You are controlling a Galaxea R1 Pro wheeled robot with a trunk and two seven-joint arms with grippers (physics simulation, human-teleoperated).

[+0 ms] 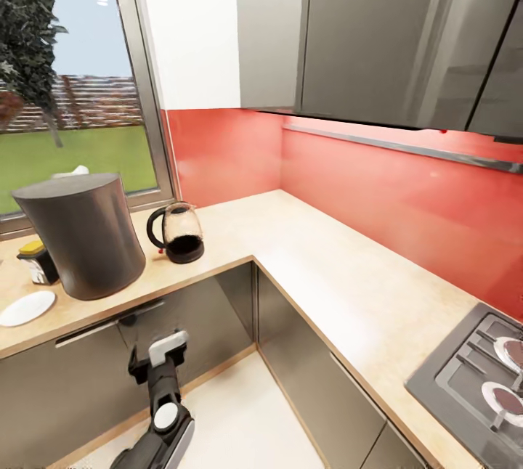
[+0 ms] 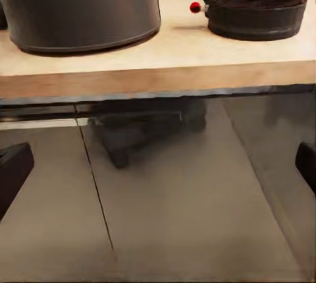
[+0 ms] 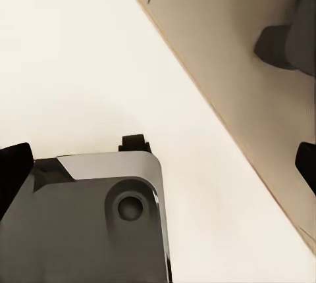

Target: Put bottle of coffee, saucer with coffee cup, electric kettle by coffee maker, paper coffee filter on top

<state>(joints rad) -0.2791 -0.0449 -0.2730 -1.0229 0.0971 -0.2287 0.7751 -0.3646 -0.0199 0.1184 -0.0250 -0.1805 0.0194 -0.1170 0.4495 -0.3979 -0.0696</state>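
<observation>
Your left gripper [image 1: 154,356] hangs low in front of the grey cabinet fronts [image 1: 87,374], below the edge of the counter [image 1: 218,251]. Its fingers [image 1: 168,342] are released and spread apart, with nothing between them; in the left wrist view you see only their dark tips at the two sides of the picture. For your right gripper [image 3: 158,164], the right wrist view shows dark finger tips [image 3: 13,164] far apart at both edges, so it is released and empty too. It looks down at the pale floor [image 3: 79,52] and at a grey part of the robot base [image 3: 85,224].

On the counter, by the window [image 1: 73,91], stands the coffee maker [image 1: 83,233], upright. A small white crumpled thing, probably the paper coffee filter [image 1: 73,171], shows just behind its top rim; you cannot tell if it lies on the top. The electric kettle [image 1: 178,233] stands just beside the coffee maker, on the corner side, not touching it. On the other side, the bottle of coffee [image 1: 36,260] stands close against the coffee maker, partly hidden. The saucer [image 1: 25,307] lies near the counter edge in front of the bottle, and its surface is bare.

At the far right, a gas hob [image 1: 476,374] is set into the counter.
</observation>
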